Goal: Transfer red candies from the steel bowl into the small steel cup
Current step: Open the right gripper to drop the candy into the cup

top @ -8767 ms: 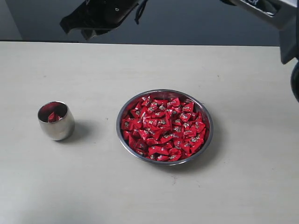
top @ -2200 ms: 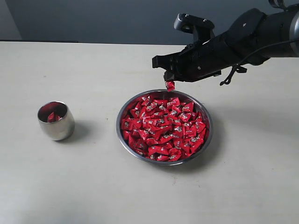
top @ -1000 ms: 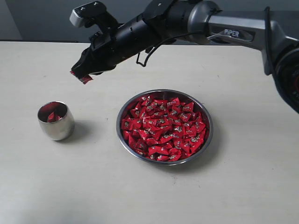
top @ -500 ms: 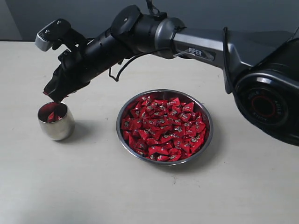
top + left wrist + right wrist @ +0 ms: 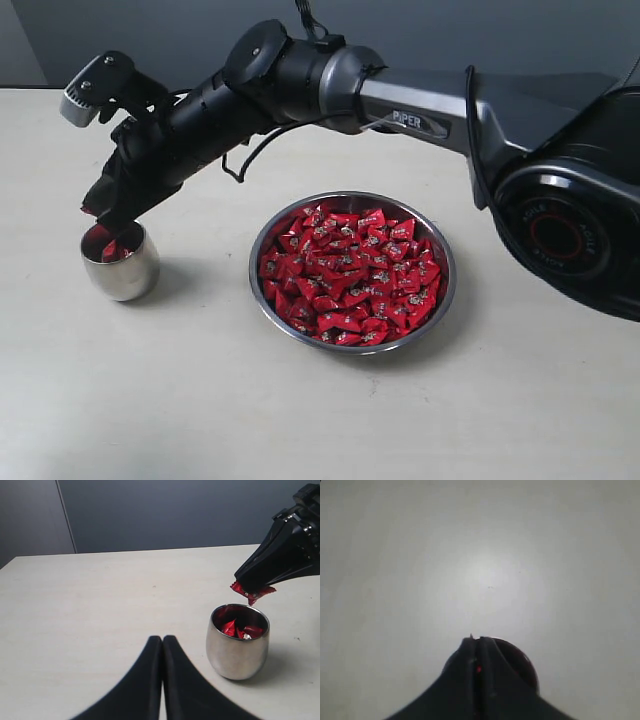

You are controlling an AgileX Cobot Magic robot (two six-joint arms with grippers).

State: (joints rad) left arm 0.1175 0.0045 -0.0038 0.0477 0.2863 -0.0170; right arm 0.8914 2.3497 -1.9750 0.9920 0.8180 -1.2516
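1. While the right gripper [image 5: 101,214] hangs just over the cup [image 5: 120,262], its jaws are pinched on one candy [image 5: 252,593], which dangles right above the cup's mouth.
2. The step in hand is therefore the drop: the candy has reached the cup, but it is not yet released. A few red pieces already lie inside the cup. The bowl [image 5: 256,262] is heaped with candies [image 5: 350,275], so the task looks barely begun.
3. The next move calls for the candy to sit squarely over the opening before the jaws part. In the left wrist view it seems to hang nearer the rim on the arm's side than dead centre, though that angle makes it hard to judge. A small shift inward may be wise before letting go.
4. The cup's mouth is narrow. A wrapper tail that catches the thin rim could send the candy out onto the table [image 5: 200,400]. The cup is round-sided and probably light, so a nudge from the fingertips could rock or tip it.
5. There is bare table all around the cup, and the bowl stands well apart from it. The left gripper [image 5: 162,647], jaws pressed together and holding nothing, is apart from the cup and out of the right arm's way. After the drop, a straight lift and a swing back to the bowl should meet nothing.
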